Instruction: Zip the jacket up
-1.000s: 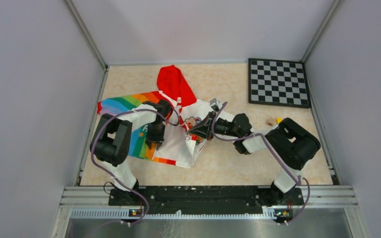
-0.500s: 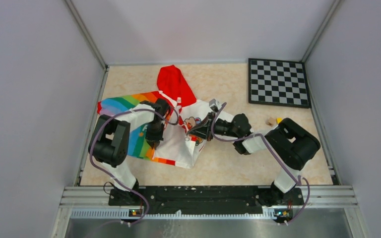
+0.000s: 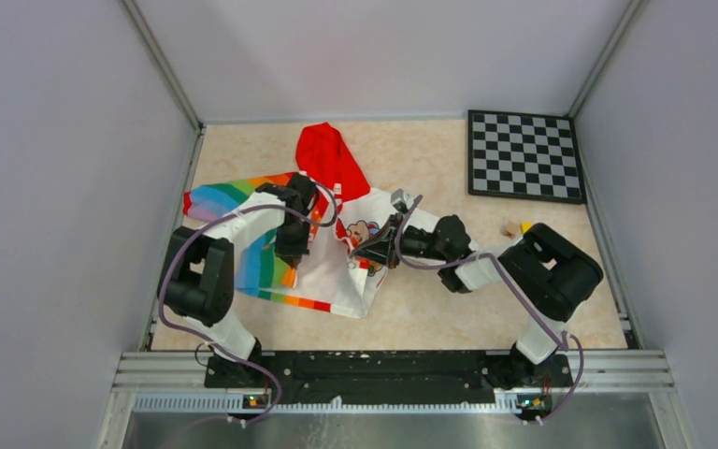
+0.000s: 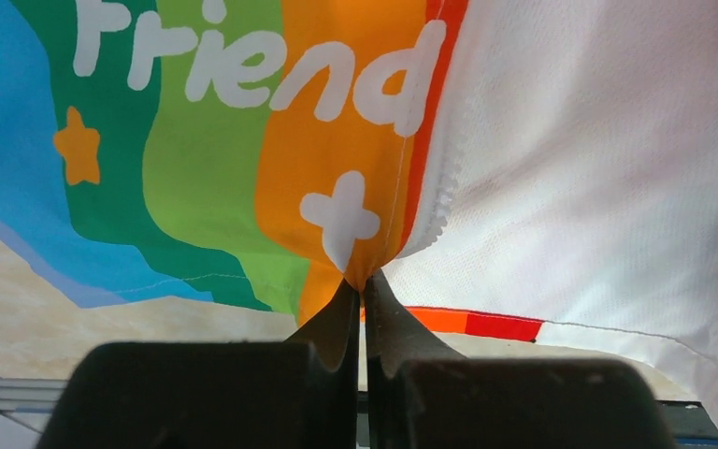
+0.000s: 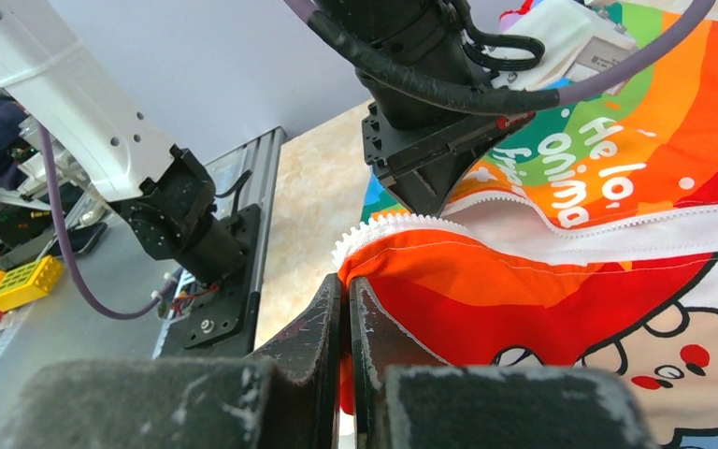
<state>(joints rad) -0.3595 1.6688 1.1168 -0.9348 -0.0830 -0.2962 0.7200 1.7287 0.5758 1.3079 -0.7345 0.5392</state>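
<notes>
The jacket (image 3: 332, 285) lies unzipped on the table, red hood (image 3: 327, 154) at the back, rainbow half (image 3: 229, 198) on the left, white bear-print half (image 3: 366, 227) on the right. My left gripper (image 3: 292, 254) is shut on the jacket's rainbow front edge, pinching orange fabric beside the white zipper teeth (image 4: 441, 192) in the left wrist view (image 4: 363, 278). My right gripper (image 3: 363, 248) is shut on the red-orange hem corner of the bear half, by its zipper teeth (image 5: 374, 230), in the right wrist view (image 5: 348, 281). The zipper slider is not visible.
A black-and-white checkerboard (image 3: 524, 155) lies at the back right. Two small blocks (image 3: 514, 226) sit on the table near the right arm's elbow. Grey walls close in the table on three sides, with a metal rail (image 3: 393, 360) at the front.
My left gripper has moved back and slightly up, drawing the rainbow edge with it. The right gripper has stayed almost still with its hem corner.
</notes>
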